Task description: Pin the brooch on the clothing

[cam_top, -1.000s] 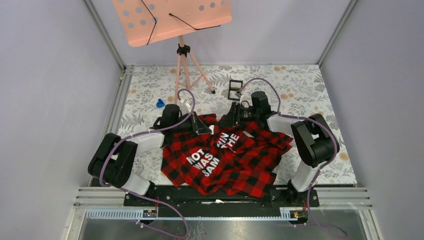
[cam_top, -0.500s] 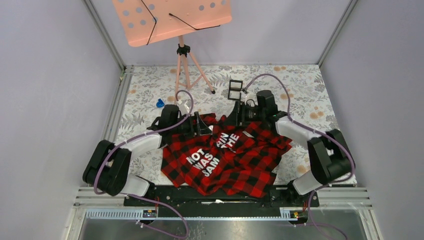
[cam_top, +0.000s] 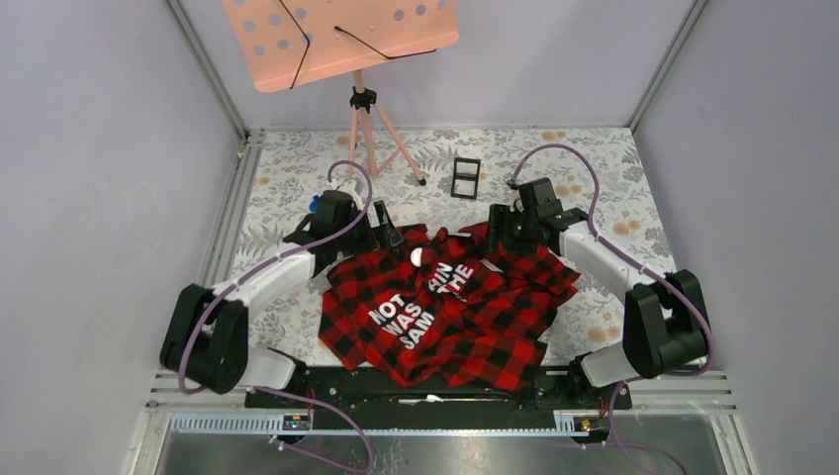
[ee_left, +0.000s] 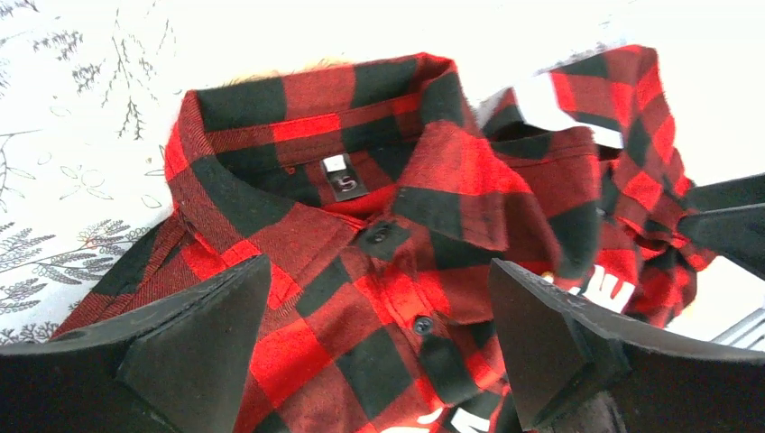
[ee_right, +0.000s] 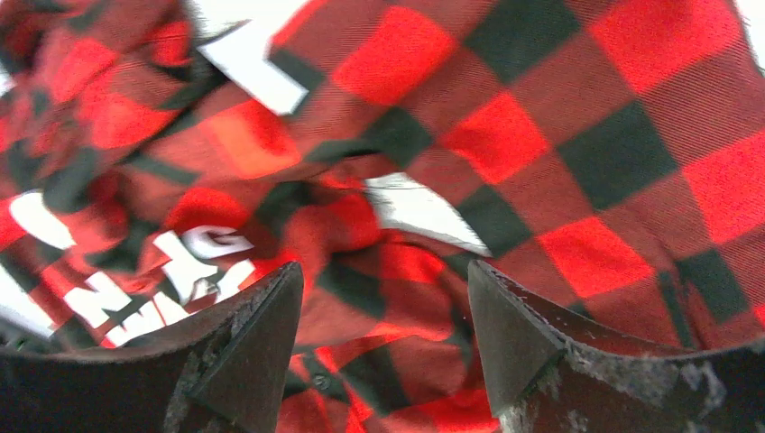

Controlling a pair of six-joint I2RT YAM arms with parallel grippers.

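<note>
Since the brooch (cam_top: 417, 256) lies on the clothing (cam_top: 475, 336) by its far collar, with left gripper (ee_left: 377, 298) and right gripper (ee_right: 383, 280) both spread and empty, pinning looks finished.

Pink music stand (cam_top: 326, 49), black square frame (cam_top: 466, 177)

Tally: one clothing (cam_top: 465, 317), one brooch (cam_top: 417, 256), one black frame box (cam_top: 465, 177), one blue object (cam_top: 314, 205), one pink music stand (cam_top: 341, 40), two arms: left arm (cam_top: 272, 282), right arm (cam_top: 604, 262).
</note>
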